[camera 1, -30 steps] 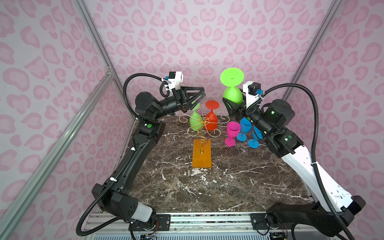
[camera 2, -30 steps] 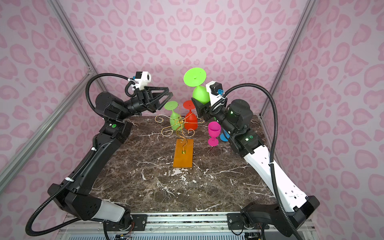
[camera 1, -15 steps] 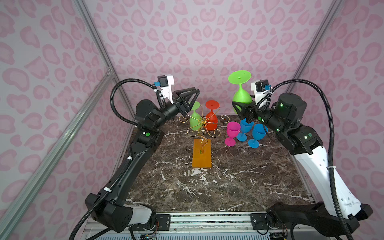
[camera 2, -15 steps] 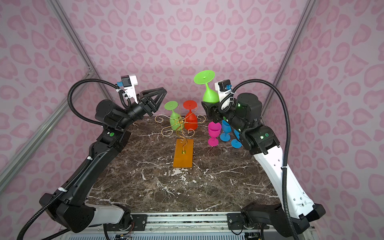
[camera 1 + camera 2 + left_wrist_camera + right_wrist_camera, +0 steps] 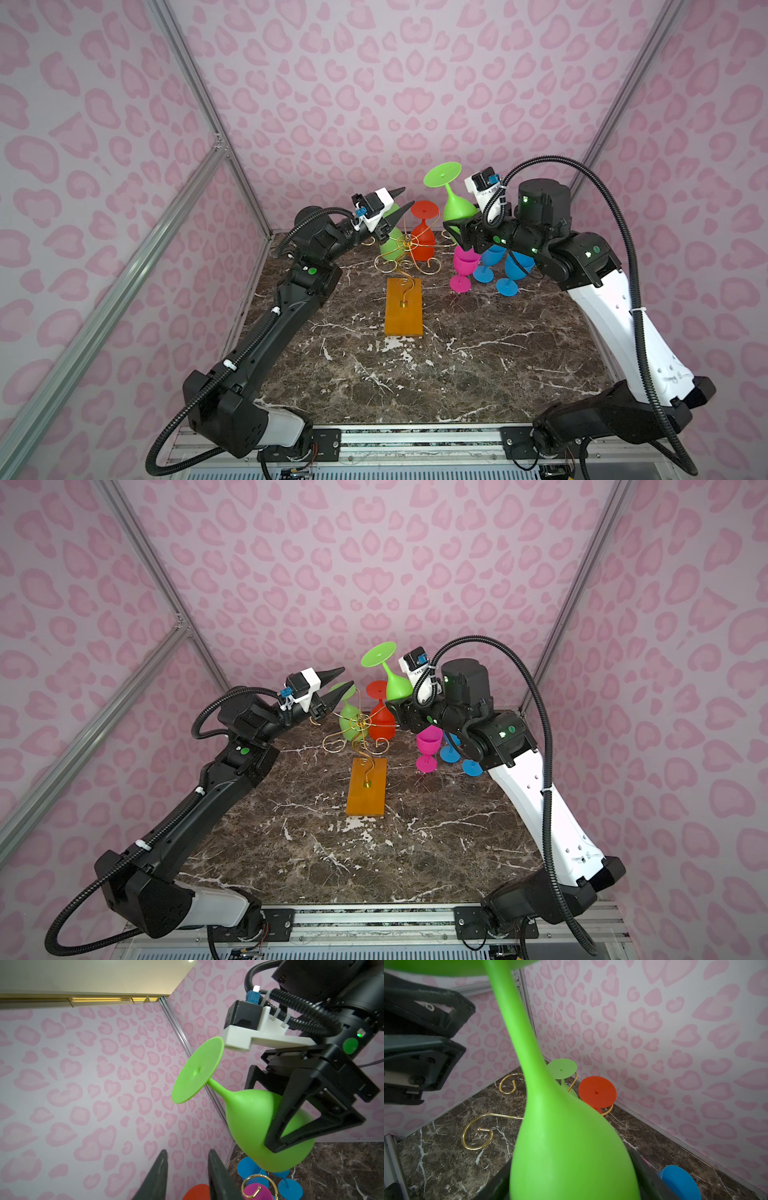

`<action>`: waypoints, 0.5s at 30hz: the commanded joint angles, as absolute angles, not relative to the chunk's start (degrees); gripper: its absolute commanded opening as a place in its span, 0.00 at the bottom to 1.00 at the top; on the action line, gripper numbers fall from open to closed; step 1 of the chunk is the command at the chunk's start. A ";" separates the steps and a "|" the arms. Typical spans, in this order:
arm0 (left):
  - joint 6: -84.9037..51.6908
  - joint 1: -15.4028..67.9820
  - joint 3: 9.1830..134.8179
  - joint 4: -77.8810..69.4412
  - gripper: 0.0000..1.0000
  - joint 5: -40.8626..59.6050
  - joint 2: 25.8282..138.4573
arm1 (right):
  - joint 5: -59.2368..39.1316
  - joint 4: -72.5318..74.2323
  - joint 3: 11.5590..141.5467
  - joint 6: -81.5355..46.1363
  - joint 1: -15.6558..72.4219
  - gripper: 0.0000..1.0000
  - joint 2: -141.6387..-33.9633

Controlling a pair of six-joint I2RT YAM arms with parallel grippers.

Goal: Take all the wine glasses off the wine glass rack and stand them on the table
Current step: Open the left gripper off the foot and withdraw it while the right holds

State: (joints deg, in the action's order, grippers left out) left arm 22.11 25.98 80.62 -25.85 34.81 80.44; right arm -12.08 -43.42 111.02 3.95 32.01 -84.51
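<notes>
Narrower than a second ago, the left gripper (image 5: 405, 197) keeps a small empty gap between its pointed jaws. Its arm reaches up and inward, near the foot of the lime glass (image 5: 390, 248) hanging on the wine glass rack (image 5: 403, 309) at mid-table. The right arm bends inward at the elbow. The right gripper (image 5: 455, 230) clamps the bowl of the green wine glass (image 5: 455, 208), which is foot-up, tilted and clear of the rack, above the pink glass (image 5: 462, 266).

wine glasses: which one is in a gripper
The lifted green glass, foot up, in the right gripper; others hang on the rack or stand on the table.
</notes>
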 commanded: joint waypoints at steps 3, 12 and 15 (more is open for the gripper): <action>31.15 26.53 80.87 -29.24 0.35 35.75 80.27 | -11.27 -46.56 112.31 5.28 33.50 0.49 -86.31; 34.09 26.72 80.15 -29.68 0.35 34.91 79.46 | -12.38 -47.15 112.31 5.01 35.11 0.47 -87.26; 34.36 26.72 80.00 -29.62 0.35 35.02 79.40 | -12.66 -47.15 112.24 4.75 35.84 0.46 -87.37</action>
